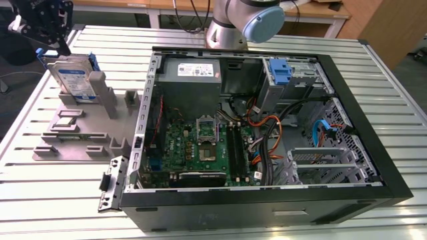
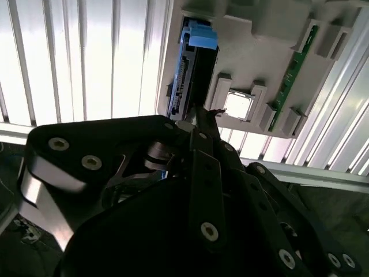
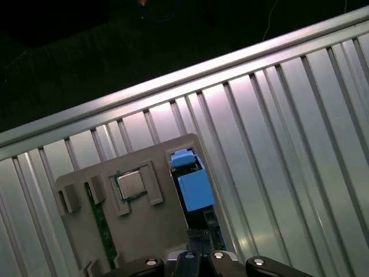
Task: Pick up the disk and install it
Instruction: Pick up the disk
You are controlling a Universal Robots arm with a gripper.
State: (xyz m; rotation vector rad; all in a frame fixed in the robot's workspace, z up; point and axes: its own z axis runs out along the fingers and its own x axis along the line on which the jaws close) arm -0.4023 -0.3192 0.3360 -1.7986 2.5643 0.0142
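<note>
Currently: status as I read it from the remote station.

Task item: the disk point(image 1: 70, 80), a silver drive in its blue carrier, not yet lifted.

Disk location: it is seated in a slot at the far end of the grey fixture plate point(image 1: 80, 137). The plate lies on the desk point(image 1: 67, 195), to the exterior view's left of the open computer case point(image 1: 373, 150).

Disk attitude: it stands on edge and leans back a little, with its labelled face showing in the exterior view.

Disk in both wrist views: I see the disk point(image 2: 185, 81) point(image 3: 195, 187) from above as a narrow slab with the blue carrier tab at one end.

Long axis: the slab's long edge runs straight away from the jaws, along the side of the fixture plate.

Jaws position: they are above the disk's upper edge, toward the exterior view's top left. I cannot tell whether they touch it or hang just clear.

Jaws state: they are fully clenched. Since the disk sits in its slot, I judge it is not being carried.

Governing relation: the disk lies directly below the jaws. I judge that a grip turns on the jaws lining up across the slab's thin dimension, not along its length.

Nearby on the plate: a processor chip point(image 2: 236, 107) sits just beside the disk.

Not the target: the blue bracket point(image 1: 280, 70) and the power supply point(image 1: 190, 75) are both inside the case, well apart from the jaws.
</note>
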